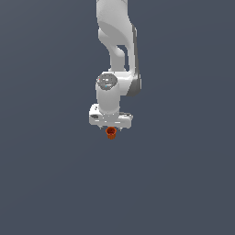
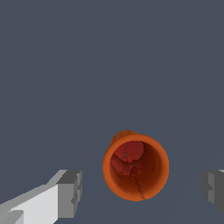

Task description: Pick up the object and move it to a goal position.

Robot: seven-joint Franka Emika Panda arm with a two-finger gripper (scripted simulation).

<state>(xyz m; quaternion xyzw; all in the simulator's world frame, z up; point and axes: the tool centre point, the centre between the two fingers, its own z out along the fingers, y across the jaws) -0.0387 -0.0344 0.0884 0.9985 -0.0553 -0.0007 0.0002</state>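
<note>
Small orange-red hollow cup framed by the white pincer.
The pincer is held released, its grey fingertips seen apart from the cup on both sides.

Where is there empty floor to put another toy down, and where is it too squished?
Nearly everywhere: the plain gray floor is bare on both sides of the arm and in front of it. The only crowded spot is right under the gripper, where the little orange cup sits between its open fingers, with small gaps on each side.
</note>
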